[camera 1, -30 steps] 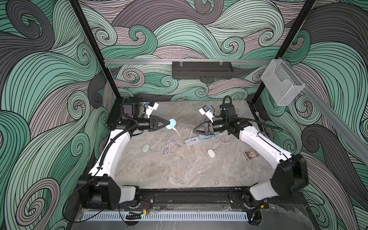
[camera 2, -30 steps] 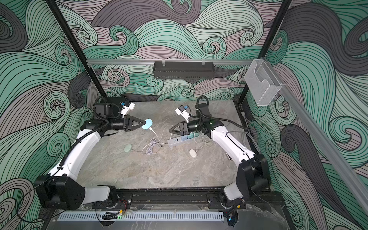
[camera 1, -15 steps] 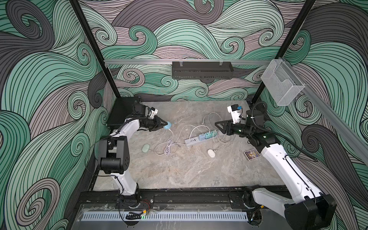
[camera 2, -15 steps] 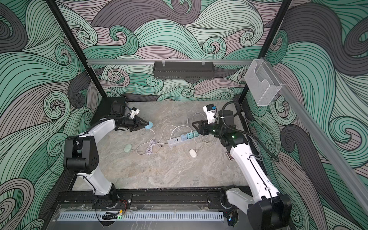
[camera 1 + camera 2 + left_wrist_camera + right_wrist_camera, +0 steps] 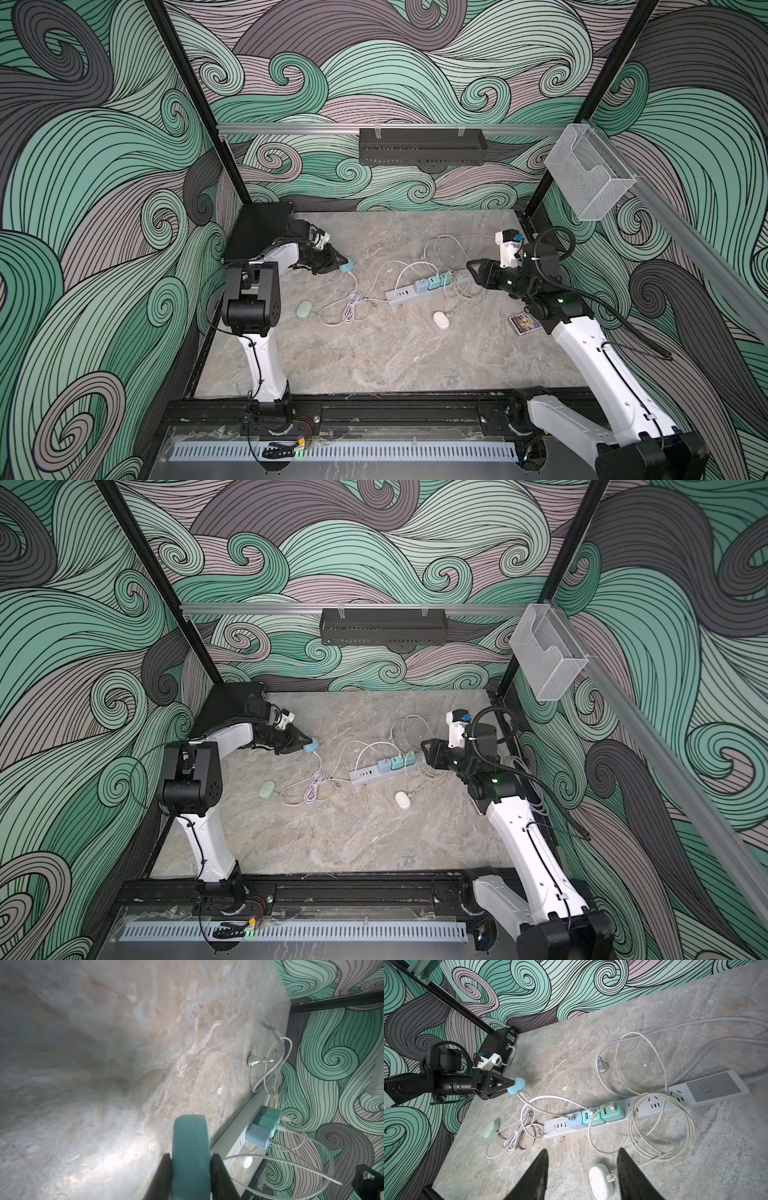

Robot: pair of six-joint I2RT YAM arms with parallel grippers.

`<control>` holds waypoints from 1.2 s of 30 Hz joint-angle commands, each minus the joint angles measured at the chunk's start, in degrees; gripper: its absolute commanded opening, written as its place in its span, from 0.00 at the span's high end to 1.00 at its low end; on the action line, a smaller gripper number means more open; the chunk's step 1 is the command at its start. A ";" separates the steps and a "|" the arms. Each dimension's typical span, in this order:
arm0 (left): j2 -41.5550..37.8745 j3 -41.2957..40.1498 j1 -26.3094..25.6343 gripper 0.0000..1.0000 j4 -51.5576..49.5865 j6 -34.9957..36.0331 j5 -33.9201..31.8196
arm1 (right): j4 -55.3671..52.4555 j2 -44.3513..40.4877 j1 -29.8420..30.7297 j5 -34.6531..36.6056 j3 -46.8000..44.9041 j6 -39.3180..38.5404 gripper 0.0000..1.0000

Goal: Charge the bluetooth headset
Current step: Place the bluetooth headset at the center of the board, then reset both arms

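Currently my left fingers are clamped on the blue headset case, far left; my right fingers stand apart, empty.

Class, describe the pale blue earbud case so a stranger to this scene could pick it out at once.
Find the grey power strip on the marble table. Towards the robot's left side, the pale blue case sits pinched in the left gripper. Unlike it, the green case and the white case lie loose on the table, ungripped.

Lab cell — wallpapered enclosure walls.
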 commanded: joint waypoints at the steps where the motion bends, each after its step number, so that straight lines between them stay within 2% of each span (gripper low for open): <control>1: 1.64 1.12 0.62 0.95 0.94 -0.04 -0.80 | -0.81 -1.80 -0.42 3.07 -1.18 -0.03 0.47; 2: 1.89 0.94 0.62 0.91 1.39 -0.22 -0.78 | -0.81 -1.99 -0.51 3.27 -1.39 -0.56 0.47; 5: 0.56 -0.18 0.88 0.62 2.18 0.11 -1.37 | -0.67 -2.25 -0.96 3.30 -2.20 -2.26 0.46; 8: -4.52 -3.45 1.57 0.43 4.12 0.88 -2.81 | 1.28 -2.93 -1.13 4.54 -4.14 -5.43 0.44; 9: -7.16 -4.83 1.83 0.34 3.95 1.50 -4.67 | 3.56 -3.51 -1.21 5.86 -5.39 -6.09 0.42; 10: -9.79 -6.56 2.06 0.30 4.10 2.36 -6.19 | 5.30 -4.03 -1.26 6.95 -6.56 -6.58 0.39; 13: -19.88 -12.32 3.07 0.29 4.78 4.50 -11.51 | 10.97 -5.55 -1.77 10.37 -10.36 -9.05 0.34; 16: -32.82 -20.61 3.74 0.28 9.21 5.36 -20.21 | 16.48 -6.82 -2.39 15.52 -14.44 -11.88 0.31; 20: -49.52 -35.88 3.72 0.28 22.00 12.10 -34.09 | 26.36 -8.68 -3.45 21.63 -21.90 -17.34 0.30; 23: -55.39 -45.30 3.95 0.27 30.39 13.78 -44.72 | 34.82 -9.05 -4.22 24.21 -28.54 -20.14 0.28; 27: -53.76 -49.32 4.09 0.26 34.88 12.96 -50.83 | 48.66 -3.05 -6.22 21.95 -34.43 -19.30 0.27; 31: -47.62 -52.27 4.14 0.25 45.90 10.95 -54.77 | 57.13 7.28 -6.23 21.28 -33.40 -20.10 0.28; 33: -44.57 -54.57 4.09 0.25 53.08 11.26 -55.25 | 62.10 12.41 -6.27 21.32 -33.31 -20.37 0.28; 36: -41.74 -54.00 4.14 0.26 55.46 14.39 -53.01 | 67.35 17.43 -6.35 21.75 -33.36 -20.00 0.28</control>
